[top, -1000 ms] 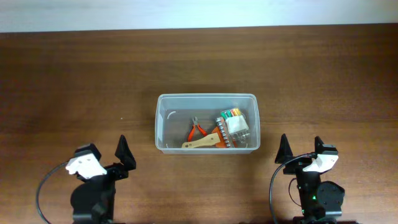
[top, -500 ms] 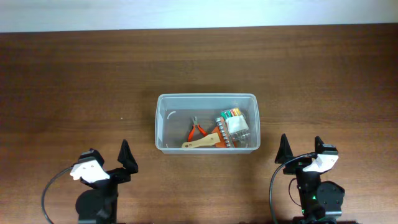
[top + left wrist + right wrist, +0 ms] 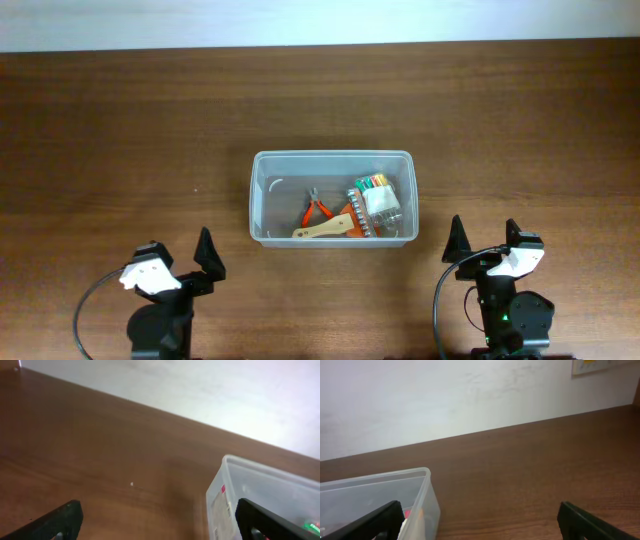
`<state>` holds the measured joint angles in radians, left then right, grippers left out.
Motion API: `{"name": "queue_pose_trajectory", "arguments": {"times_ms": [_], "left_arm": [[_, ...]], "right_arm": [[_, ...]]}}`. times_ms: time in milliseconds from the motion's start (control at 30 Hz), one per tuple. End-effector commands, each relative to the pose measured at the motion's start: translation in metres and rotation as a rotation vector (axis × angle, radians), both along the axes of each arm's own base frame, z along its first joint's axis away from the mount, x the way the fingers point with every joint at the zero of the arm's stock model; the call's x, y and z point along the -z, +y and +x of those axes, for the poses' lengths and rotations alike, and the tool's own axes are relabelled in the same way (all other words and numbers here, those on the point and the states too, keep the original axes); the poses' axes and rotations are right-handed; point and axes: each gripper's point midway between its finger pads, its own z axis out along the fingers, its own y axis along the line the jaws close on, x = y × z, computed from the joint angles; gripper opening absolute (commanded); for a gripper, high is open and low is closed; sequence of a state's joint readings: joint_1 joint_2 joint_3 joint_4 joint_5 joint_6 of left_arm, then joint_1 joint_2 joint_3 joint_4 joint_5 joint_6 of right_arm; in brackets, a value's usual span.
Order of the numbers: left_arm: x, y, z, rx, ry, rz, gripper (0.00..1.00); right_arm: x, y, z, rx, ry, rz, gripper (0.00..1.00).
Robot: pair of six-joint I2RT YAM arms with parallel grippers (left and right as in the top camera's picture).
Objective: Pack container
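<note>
Looking down from overhead, we note the clear, round-cornered plastic container (image 3: 330,153) at mid-table, open wood-grain table (image 3: 120,130) all round it, left gripper (image 3: 178,262) and right gripper (image 3: 488,245) both spread wide near the front edge. Left wrist: we see the container (image 3: 260,482) ahead-right, wall translucent. Right wrist: the container (image 3: 375,480) sits low left, rimmed, smooth tabletop beyond.

Overhead camera: fixed above, looking straight down on the whole counter (image 3: 120,120) from a distance. Left wrist camera: low and near the counter, facing the far wall (image 3: 200,385), container (image 3: 270,485) at its right edge. Right wrist camera: equally low, same wall, container at its left. All share the container.
</note>
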<state>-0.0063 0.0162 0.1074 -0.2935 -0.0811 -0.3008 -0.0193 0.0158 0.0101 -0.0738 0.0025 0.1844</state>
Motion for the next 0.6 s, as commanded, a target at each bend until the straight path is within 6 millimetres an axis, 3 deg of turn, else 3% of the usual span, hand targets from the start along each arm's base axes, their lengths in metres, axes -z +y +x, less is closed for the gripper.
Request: {"name": "queue_pose_trajectory", "arguments": {"times_ms": [0, 200, 567], "left_arm": [[0.0045, -0.0039, 0.0007, 0.039, 0.006, 0.089, 0.99], [0.0045, -0.0040, 0.0007, 0.073, 0.017, 0.253, 0.99], [0.0046, -0.0039, 0.0007, 0.074, 0.018, 0.263, 0.99]], "right_arm": [[0.0024, -0.0034, -0.0003, 0.017, 0.004, 0.007, 0.99], [0.0024, -0.0034, -0.0003, 0.017, 0.004, 0.007, 0.99], [0.0024, -0.0034, -0.0003, 0.017, 0.004, 0.007, 0.99]]}}
